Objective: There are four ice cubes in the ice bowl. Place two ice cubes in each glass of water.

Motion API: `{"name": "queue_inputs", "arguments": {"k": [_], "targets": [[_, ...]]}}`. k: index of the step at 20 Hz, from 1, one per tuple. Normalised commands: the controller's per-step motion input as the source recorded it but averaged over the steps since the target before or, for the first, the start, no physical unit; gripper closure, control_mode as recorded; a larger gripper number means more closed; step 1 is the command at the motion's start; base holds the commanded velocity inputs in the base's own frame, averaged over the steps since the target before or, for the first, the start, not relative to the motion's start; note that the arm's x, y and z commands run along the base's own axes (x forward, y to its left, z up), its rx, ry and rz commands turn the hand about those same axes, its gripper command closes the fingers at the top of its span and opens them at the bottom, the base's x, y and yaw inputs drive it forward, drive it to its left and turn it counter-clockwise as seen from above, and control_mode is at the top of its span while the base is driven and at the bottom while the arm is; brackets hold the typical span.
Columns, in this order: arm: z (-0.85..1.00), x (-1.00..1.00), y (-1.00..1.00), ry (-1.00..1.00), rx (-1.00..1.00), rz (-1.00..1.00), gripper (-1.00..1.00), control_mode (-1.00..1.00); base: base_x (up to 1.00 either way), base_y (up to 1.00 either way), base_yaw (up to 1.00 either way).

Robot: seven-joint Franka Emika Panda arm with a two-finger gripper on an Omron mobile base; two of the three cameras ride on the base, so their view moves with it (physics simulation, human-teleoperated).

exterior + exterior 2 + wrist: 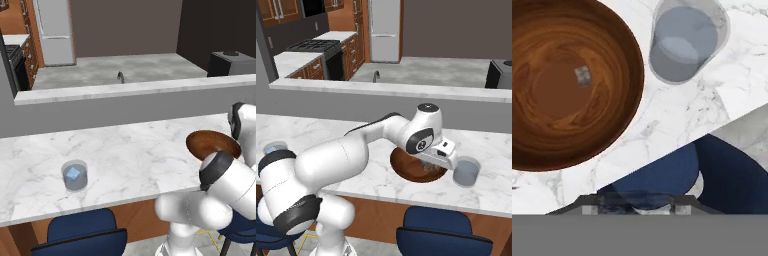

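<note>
The white grey-veined marble tabletop [125, 150] carries a wide, shallow, dark reddish-brown wooden bowl [567, 85] near its front edge, one short clear bluish-grey glass tumbler [687, 42] just beside the bowl, and a second, alike tumbler [75, 175] well apart from it.

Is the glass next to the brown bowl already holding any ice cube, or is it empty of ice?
Seemingly no ice: in the hand view the glass beside the ice bowl shows only clear water, no pale-blue cube.
</note>
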Motion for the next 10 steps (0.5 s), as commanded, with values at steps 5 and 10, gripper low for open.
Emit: {"name": "queue_inputs", "arguments": {"k": [5, 10], "targets": [[0.46, 0.21, 0.00, 0.01, -0.06, -0.28, 1.00, -1.00, 0.00, 0.00, 0.00], [0.23, 0.27, -0.21, 0.35, 0.00, -0.06, 1.00, -1.00, 0.00, 0.00, 0.00]]}}
